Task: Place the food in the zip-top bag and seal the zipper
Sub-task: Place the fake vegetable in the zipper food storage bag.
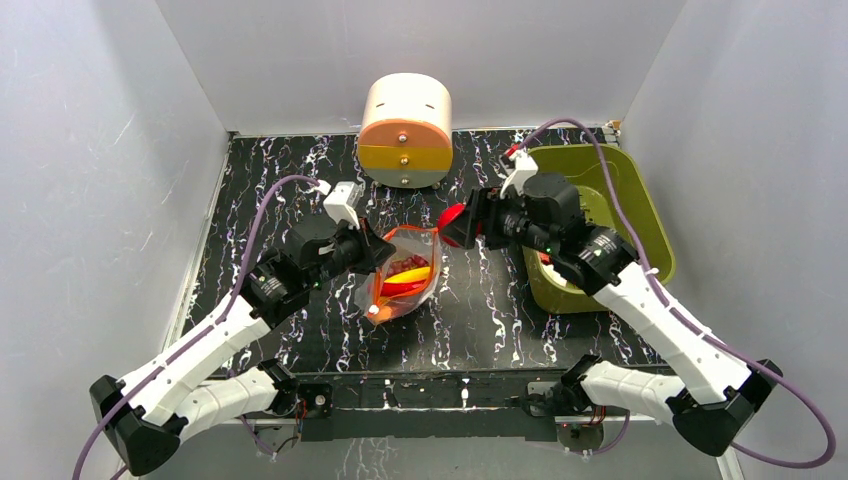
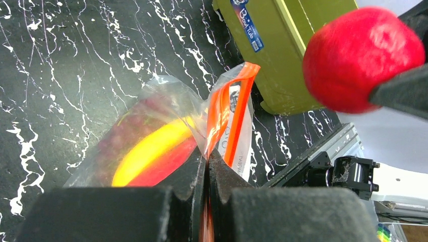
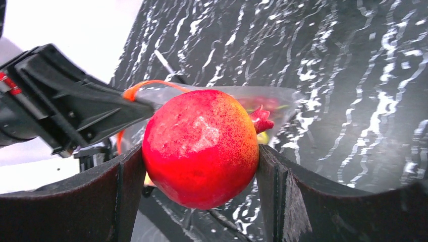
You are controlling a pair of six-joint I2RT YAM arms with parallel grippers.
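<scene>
The clear zip-top bag (image 1: pixel 405 278) lies in the middle of the black table, its mouth held up and open. A yellow banana (image 2: pixel 151 148) and a red chili (image 2: pixel 169 164) show inside it. My left gripper (image 1: pixel 384 250) is shut on the bag's orange-red zipper (image 2: pixel 237 113) edge, its jaws pressed together on the strip (image 2: pixel 207 160). My right gripper (image 1: pixel 458 228) is shut on the red round fruit (image 3: pixel 202 146), which hangs in the air just right of the bag's mouth. The fruit (image 2: pixel 361 58) also shows in the left wrist view, and it fills the gap between the right fingers (image 3: pixel 201 169).
An olive-green bin (image 1: pixel 648 215) stands at the right, partly under my right arm. A cream, orange and yellow cylinder (image 1: pixel 405 130) sits at the back centre. White walls close in the left, right and back sides.
</scene>
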